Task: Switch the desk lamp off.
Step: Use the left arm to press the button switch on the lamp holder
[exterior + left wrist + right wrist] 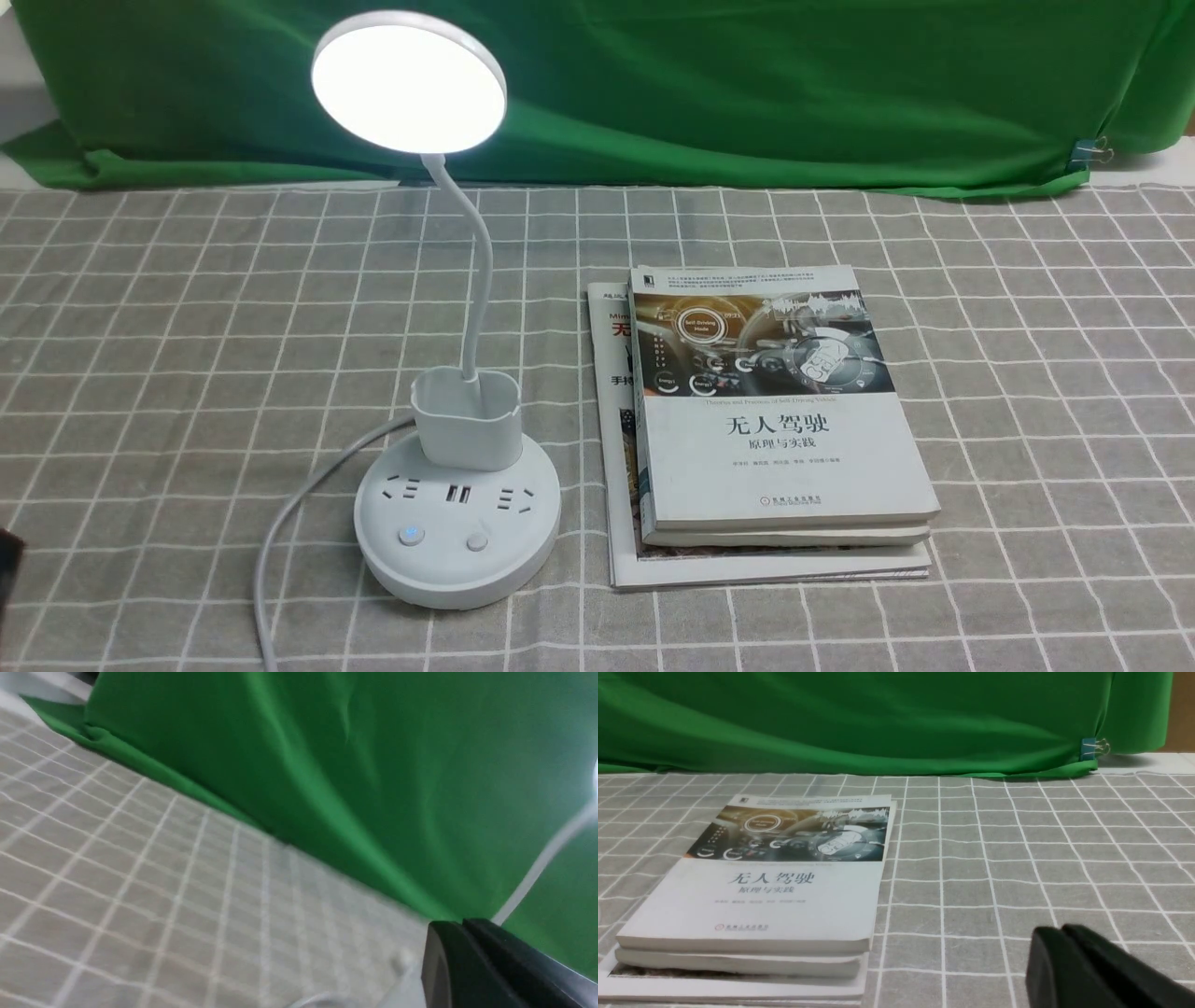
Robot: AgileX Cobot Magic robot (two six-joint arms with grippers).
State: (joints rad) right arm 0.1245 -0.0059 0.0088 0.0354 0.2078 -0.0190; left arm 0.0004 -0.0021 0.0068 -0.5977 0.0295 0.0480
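Checked cloth: desk lamp upright, lit disc head facing camera

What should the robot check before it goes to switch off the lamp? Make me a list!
1. Desk lamp lit, so it needs switching off: ok.
2. Left button and right button on the base uncovered: ok.
3. Which button works the light: cannot tell.
4. Left gripper and right gripper shut for poking: ok.
5. Books apart from the base: ok.
6. A gripper above the buttons: not ok.
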